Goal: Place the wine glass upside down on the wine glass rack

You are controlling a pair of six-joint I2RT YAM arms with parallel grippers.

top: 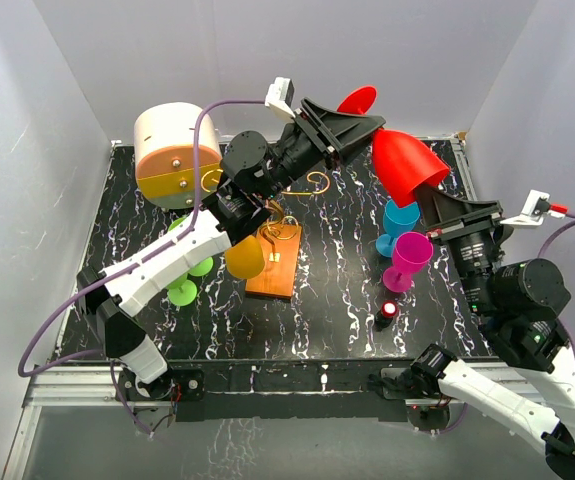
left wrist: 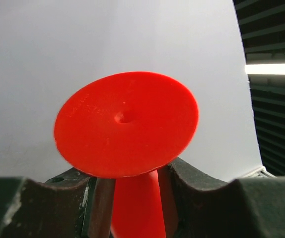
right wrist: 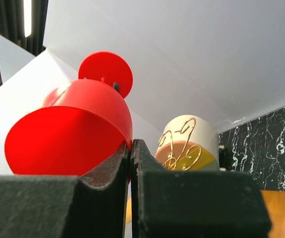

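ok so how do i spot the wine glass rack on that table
Start at the big cream-and-orange drum at the back left of the table. Just in front and to its right, mid-table, stands the wine glass rack. Unlike the yellow glass beside it, it is thin gold wire scrolls on a flat orange slab.

No word, brand or number can be read anywhere: the only lettering in view is some small blurred white print on the black body of the right arm, and a faint raised line of characters moulded into the underside of the red wine glass (left wrist: 126, 124) foot, seen from the left wrist, too soft to make out.
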